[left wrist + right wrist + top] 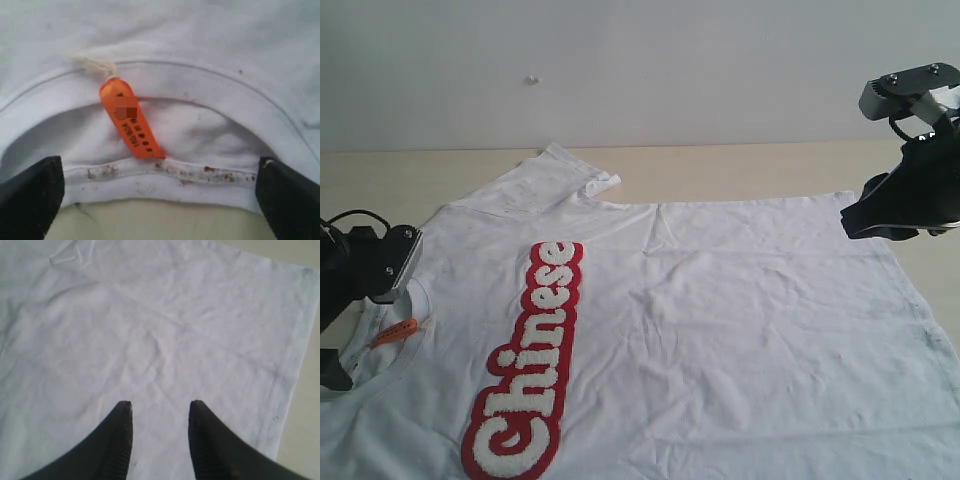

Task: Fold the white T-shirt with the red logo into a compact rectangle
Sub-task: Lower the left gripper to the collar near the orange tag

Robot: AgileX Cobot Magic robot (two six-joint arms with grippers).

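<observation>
The white T-shirt point(720, 330) lies spread flat, chest up, on a beige table point(740, 165). Its red logo point(530, 360) reads "Chinese" and runs across the left part. My left gripper point(159, 162) is wide open at the neck, one finger on each side of the collar's back edge point(175, 177), just below the orange tag point(130, 120). In the exterior view this gripper point(362, 333) sits at the far left beside the tag point(397, 331). My right gripper point(160, 405) hovers open over plain wrinkled cloth point(150, 330) near the hem, holding nothing. It hangs above the shirt's far right corner point(860, 212).
The far sleeve point(570, 175) points toward the pale wall behind the table. Bare tabletop shows beyond the hem point(305, 440) and under the collar point(160, 220). The shirt runs off the near and right edges of the exterior view.
</observation>
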